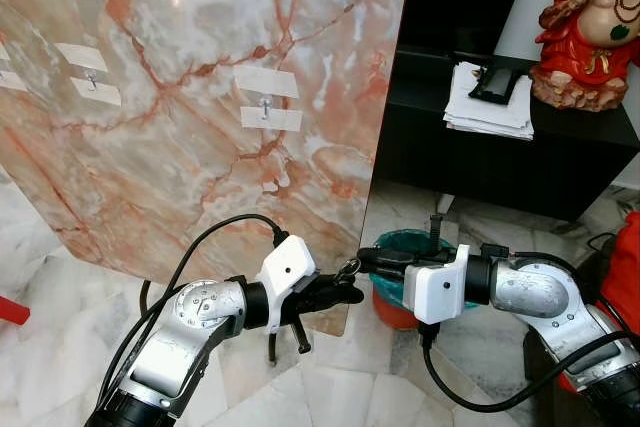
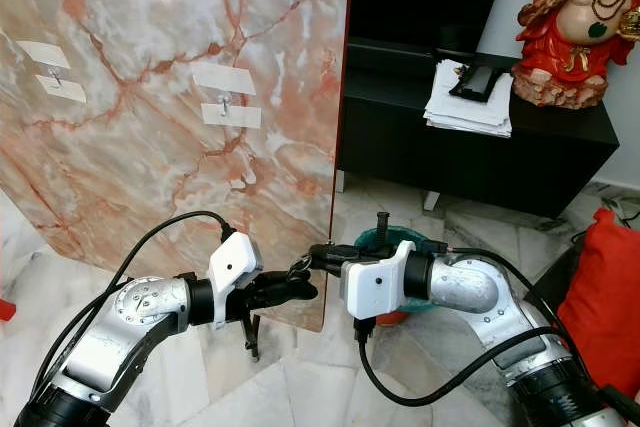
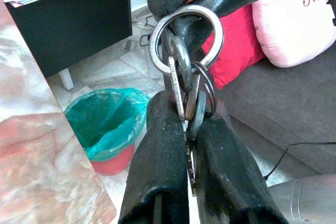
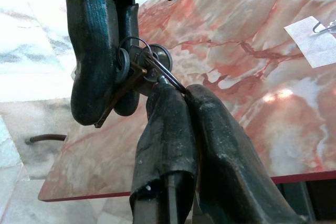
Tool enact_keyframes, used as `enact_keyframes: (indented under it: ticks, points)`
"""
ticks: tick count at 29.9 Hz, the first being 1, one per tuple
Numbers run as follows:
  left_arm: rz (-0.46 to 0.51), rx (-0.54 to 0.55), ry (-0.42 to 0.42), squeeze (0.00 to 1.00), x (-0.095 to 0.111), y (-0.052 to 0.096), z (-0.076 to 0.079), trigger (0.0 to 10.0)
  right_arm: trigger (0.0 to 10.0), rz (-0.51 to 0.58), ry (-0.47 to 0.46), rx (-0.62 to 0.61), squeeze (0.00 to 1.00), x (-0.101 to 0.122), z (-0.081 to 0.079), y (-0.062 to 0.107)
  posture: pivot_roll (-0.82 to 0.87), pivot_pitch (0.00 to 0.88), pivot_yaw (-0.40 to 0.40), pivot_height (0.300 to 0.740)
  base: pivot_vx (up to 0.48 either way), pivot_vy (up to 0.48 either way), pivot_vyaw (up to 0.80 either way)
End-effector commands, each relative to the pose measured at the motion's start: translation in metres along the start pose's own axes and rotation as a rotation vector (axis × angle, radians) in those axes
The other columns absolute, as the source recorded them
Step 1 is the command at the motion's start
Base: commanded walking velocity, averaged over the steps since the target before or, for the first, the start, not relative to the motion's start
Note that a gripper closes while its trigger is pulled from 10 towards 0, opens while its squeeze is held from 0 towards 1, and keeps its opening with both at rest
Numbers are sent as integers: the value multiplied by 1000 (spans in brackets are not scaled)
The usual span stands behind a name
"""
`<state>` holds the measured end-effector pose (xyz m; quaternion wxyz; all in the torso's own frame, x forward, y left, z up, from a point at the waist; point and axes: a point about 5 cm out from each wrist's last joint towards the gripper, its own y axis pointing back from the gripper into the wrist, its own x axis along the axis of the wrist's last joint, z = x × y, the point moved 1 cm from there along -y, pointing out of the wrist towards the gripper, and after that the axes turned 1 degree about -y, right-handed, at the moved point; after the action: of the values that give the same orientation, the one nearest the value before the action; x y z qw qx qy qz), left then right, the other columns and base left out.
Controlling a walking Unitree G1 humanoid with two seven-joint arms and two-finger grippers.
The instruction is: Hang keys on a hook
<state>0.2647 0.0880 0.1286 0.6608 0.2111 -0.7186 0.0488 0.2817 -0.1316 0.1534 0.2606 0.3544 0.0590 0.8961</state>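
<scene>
**Mid-handoff, keys pinched from both sides**

My left gripper and right gripper both clamp the silver ring of keys below the marble panel's taped metal hook. Next, I reckon: one releases, other lifts ring onto it.

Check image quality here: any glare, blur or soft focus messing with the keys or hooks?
Left eye view: glare streak on the marble panel top, both hooks sharp. Left wrist view: key ring crisp, left pincer fingers slightly soft, pink cushion washed out. Right wrist view: a glare patch on the panel, keys dim in shadow; right pincer near-field soft.
</scene>
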Motion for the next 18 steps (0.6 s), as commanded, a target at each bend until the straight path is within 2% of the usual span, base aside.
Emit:
enact_keyframes:
  ticks: [1,2,3,5,6,7,9,10,11,12,18]
  points:
    - [-23,-24,1,0,-3,-2,3,10000,10000,-3,8,4,278,1,3,-1,8,75,6,740,0,0,0]
    - [-23,-24,1,0,-3,-2,3,10000,10000,-5,13,1,537,1,3,-1,8,75,6,740,0,0,0]
    - [-24,-23,2,0,-3,-2,3,10000,10000,-7,17,-1,427,0,3,-1,8,75,6,740,0,0,0]
    - [-24,-23,1,0,-3,-2,3,10000,10000,-5,3,10,447,0,2,-1,8,75,6,740,0,0,0]
    - [-23,-23,1,0,-3,-2,3,10000,10000,-4,-7,16,502,0,2,-2,8,75,6,740,0,0,0]
    - [-23,-23,1,0,-3,-2,3,10000,10000,-5,-6,15,1000,0,2,-2,8,75,5,740,0,0,0]
    - [-24,-23,1,0,-3,-2,3,10000,10000,-5,-6,16,1000,0,1,-2,8,75,5,740,0,0,0]
    - [-23,-24,1,0,-3,-2,3,10000,10000,-3,3,6,898,1,2,-2,8,75,5,740,0,0,0]
    - [-23,-24,1,0,-3,-2,3,10000,10000,-3,3,6,898,1,2,-2,8,75,5,740,0,0,0]
    - [-23,-25,1,0,-3,-2,3,10000,10000,1,10,-1,0,1,3,-2,8,75,5,740,0,0,0]
    - [-24,-26,0,0,-3,-2,2,10000,10000,13,37,-12,0,4,5,-3,7,74,6,740,0,0,0]
